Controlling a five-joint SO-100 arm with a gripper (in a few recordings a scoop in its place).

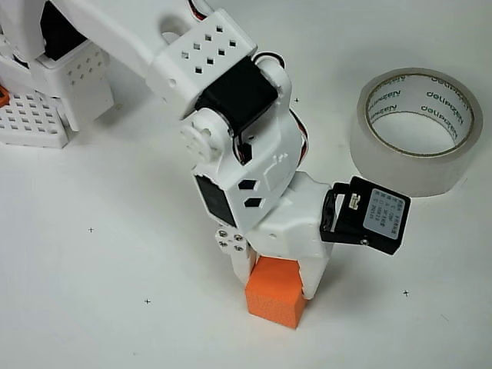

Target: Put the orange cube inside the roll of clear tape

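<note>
Overhead view. One white arm reaches in from upper left, its pincer pointing down-frame onto the pale surface.

One small matte bright-orange cube: it sits between the two white fingers, one finger against its left upper side, the other against its right side. Pincer pressed onto the cube, pinching it. The cube's lower half sticks out past the fingertips. It is turned slightly, its edges skewed to the frame, nearest corner aimed down and right. No long axis to speak of; the sides look about equal. Whether it rests on the surface or is lifted, cannot tell.

One wide roll of translucent greyish clear tape: lies flat, hole facing up, whitish core with green lettering. It is up and right of the pincer, well apart, just beyond the black wrist camera.

One white perforated block, far up-left of the pincer, beside the arm's base.
</note>
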